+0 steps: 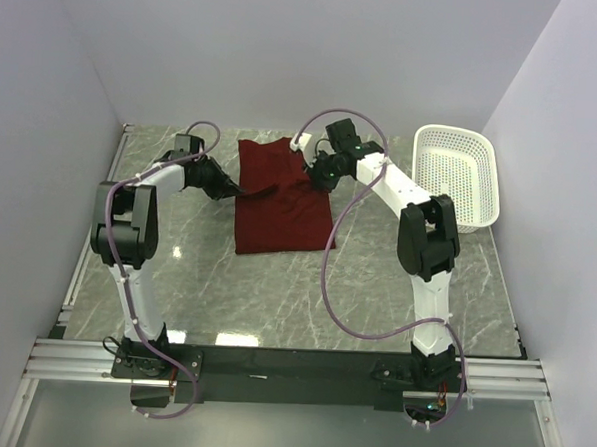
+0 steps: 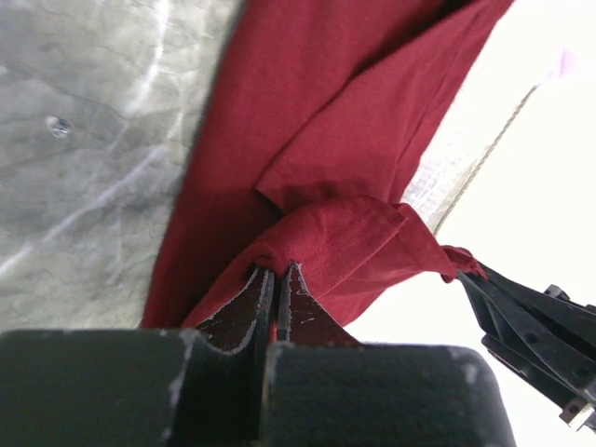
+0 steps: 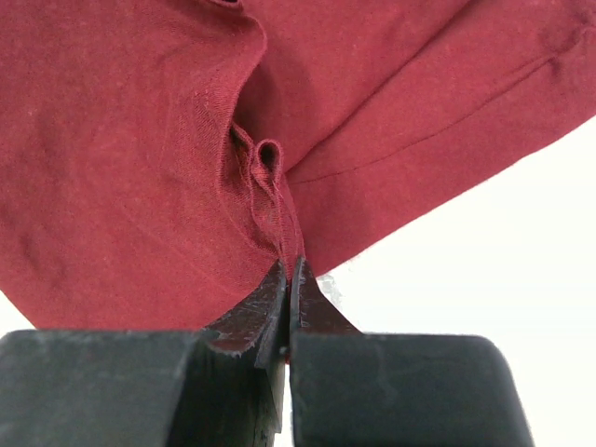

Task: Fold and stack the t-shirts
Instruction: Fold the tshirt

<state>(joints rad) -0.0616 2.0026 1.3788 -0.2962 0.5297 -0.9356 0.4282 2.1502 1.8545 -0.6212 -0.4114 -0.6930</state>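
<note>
While both arms reach in over the grey marble-patterned table top [image 1: 395,289], the plain dark red cloth t-shirt [image 1: 279,217] lies as a rough upright rectangle a little toward twelve o'clock from the table's middle, already narrowed by at least one fold, to judge by its layered edges. The left gripper [image 1: 238,190] sits at the shirt's nine o'clock edge. Its wrist view shows the black jaws clenched on a bunched tuck of the red fabric, which rises off the marble into the pinch. The right gripper [image 1: 317,173] sits at the shirt's two o'clock corner. Its own camera shows the jaws pressed tight on a thin pleat of the same cloth.

This looks like the middle of a fold, with each arm holding one side of the garment, not yet a stacking step. The next move would call for both arms to open their jaws and let go of their pinches of the cloth.

A white perforated plastic basket [image 1: 461,142] stands at two o'clock on the table, just beyond the right arm's elbow and well apart from the shirt. It could catch that elbow on a wide swing. The purple cables looping off both arms hang near the cloth. The two grippers work close together, so crossing paths is the nearer risk.
</note>
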